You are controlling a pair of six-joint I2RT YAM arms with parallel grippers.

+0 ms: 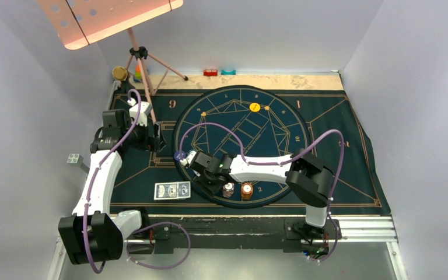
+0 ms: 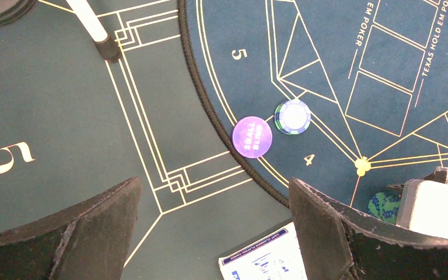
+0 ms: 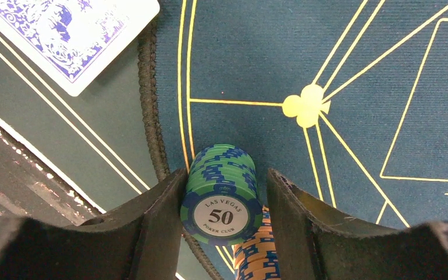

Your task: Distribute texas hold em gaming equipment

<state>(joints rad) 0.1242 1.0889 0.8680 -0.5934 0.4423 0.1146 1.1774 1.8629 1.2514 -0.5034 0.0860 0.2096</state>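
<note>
at the lower middle of the right wrist view, the right hand [image 3: 224, 178] is open around a green-and-blue chip stack [image 3: 223, 213] marked 50, one finger at each side. the stack stands just inside the corded rim of the round mat [image 3: 356, 46]; whether it is clear of the felt i cannot tell. an orange chip stack [image 3: 258, 254] sits just beside it at the bottom edge, and a blue-backed card [image 3: 70, 35] lies at upper left.

the chips look stiff, smooth and loose on one another, so the column would likely shear or spill if squeezed high or tilted. a hold across its middle, kept upright, seems safest.

the left hand [image 2: 214, 192] is spread wide and holds nothing. it hangs above a purple disc [image 2: 252, 136] just beside a blue-and-white chip stack [image 2: 293, 116].
</note>
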